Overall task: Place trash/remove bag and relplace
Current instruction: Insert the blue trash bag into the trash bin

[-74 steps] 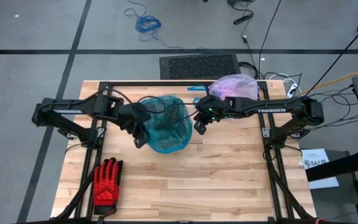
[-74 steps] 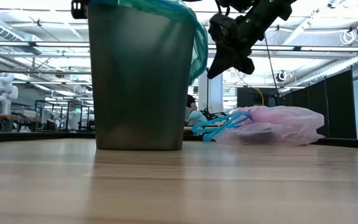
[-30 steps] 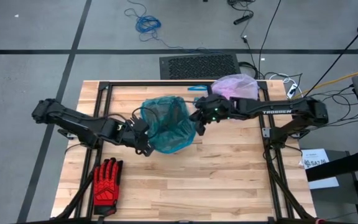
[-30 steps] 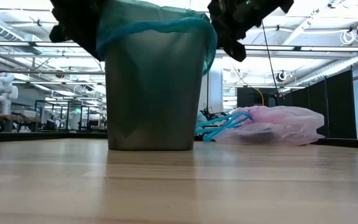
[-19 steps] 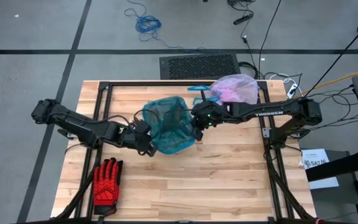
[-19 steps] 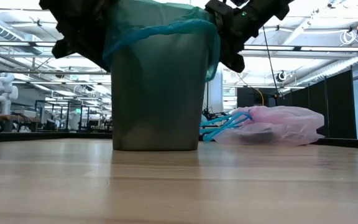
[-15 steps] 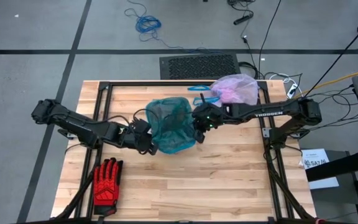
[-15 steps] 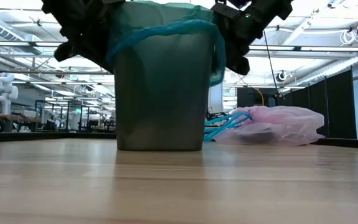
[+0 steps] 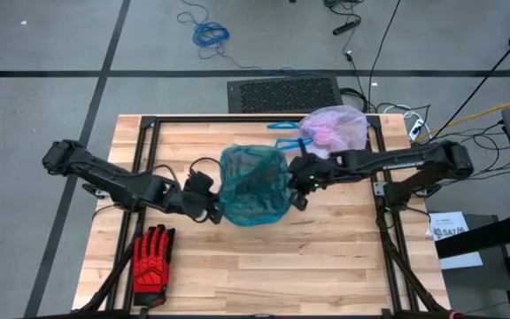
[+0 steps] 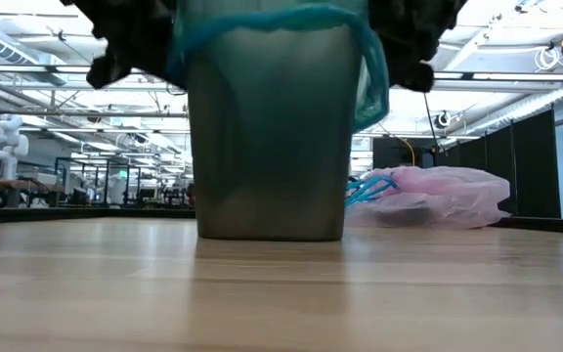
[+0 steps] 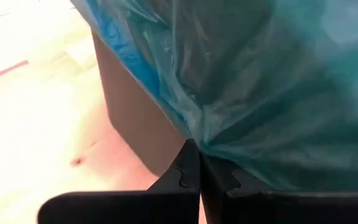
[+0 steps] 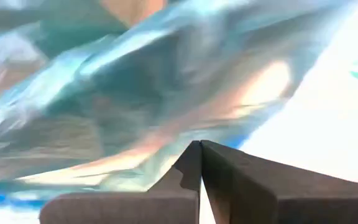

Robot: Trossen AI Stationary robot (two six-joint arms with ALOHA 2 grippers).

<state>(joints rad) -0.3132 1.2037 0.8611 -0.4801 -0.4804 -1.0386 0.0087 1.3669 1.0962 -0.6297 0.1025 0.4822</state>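
Note:
A dark bin [image 10: 267, 137] stands upright on the table's middle with a teal-blue plastic bag [image 9: 253, 184] stretched over its mouth. At the bin's near left side my left gripper [image 9: 211, 211] is shut on the teal plastic. My right gripper [image 9: 296, 197] is shut and empty against it at the bin's right side. The bag, pale pink and crinkled [image 9: 335, 127], lies on the table at the far right with blue drawstrings [image 10: 365, 188] trailing from it. No trash shows in any view. My left gripper pinches a gathered fold of the teal bag's overhang [image 11: 194, 134] between its two fingertips, just outside the bin's wall and slanting down from the left. Creases fan out taut from the fingertips. The rest of the bag stays draped over the bin's rim. My right gripper's closed, empty fingertips are by the teal bag's film [image 12: 194, 134] at the bin's right side, slanting down from the right. The plastic stretches away from the tips toward the bin's mouth. Its blue-edged hem [image 10: 371, 78] hangs down past the rim.
A red-and-black work glove [image 9: 151, 260] lies flat at the table's near left. Bare wood [image 9: 326, 257] spreads across the near half of the table. Black frame rails [image 9: 140, 151] run along both sides.
Both grippers have moved toward the table's right edge, the right one also toward the near edge, each staying shut, the left one on the teal bag. The bin has slid right along the table with them, still upright. The bag's hem on the right side now hangs lower.

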